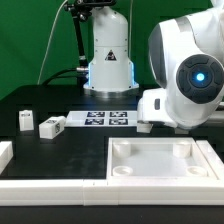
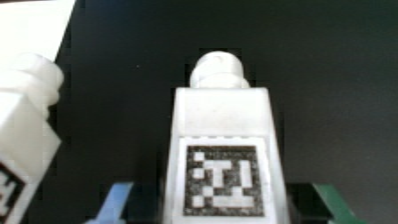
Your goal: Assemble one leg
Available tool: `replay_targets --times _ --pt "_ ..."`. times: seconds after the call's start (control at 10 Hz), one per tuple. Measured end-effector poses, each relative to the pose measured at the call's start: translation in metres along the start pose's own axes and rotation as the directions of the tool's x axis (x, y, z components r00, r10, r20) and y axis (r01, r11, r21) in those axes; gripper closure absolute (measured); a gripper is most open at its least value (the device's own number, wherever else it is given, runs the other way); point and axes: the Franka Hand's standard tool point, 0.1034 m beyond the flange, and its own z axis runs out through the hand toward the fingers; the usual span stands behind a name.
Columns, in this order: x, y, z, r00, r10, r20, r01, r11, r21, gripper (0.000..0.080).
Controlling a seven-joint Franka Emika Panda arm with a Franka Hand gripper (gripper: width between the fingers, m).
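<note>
The hand [image 2: 222,203] straddles the leg [image 2: 221,120], with one fingertip showing on each side of its tagged end. A dark pad on each tip presses against the leg, so the hand grips it. The leg's rounded peg points away from the hand, over the black tabletop [image 2: 329,60]. Another white part [image 2: 25,110] lies just beside the leg.

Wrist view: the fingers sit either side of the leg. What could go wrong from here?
The fingers are closed on the leg; an uneven grip could twist it.
Another white part lies close beside it; the gripper may knock it.
In the exterior view the arm hides the gripper, so only one view checks the grasp.
</note>
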Motion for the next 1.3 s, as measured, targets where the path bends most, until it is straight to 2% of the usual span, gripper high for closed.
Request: replay_targets --times 0.4,0.6,0.7,0.8,0.9,1.1,1.3 --pt "-0.013 0.001 -0.046 0.997 -0.035 -0.070 0.036 0.999 0.015 0.0509" --pt "-0.010 -0.001 -0.047 0.995 -0.035 -0.091 0.037 0.999 0.017 0.0509" --pt "0.003 -0.006 -0.057 0.967 -0.033 -0.253 0.042 0.999 0.032 0.0509" --pt "-0.001 -0.004 -0.057 0.937 -0.037 -0.348 0.051 0.998 0.029 0.0509" --pt "0.003 0.001 -0.056 0.910 -0.065 -0.409 0.080 0.997 0.020 0.0509" --pt "0.005 -0.001 -0.077 0.822 -0.068 -0.565 0.094 0.995 0.017 0.0508" --pt "0.004 0.001 -0.091 0.728 -0.062 -0.683 0.101 0.995 0.018 0.0508"
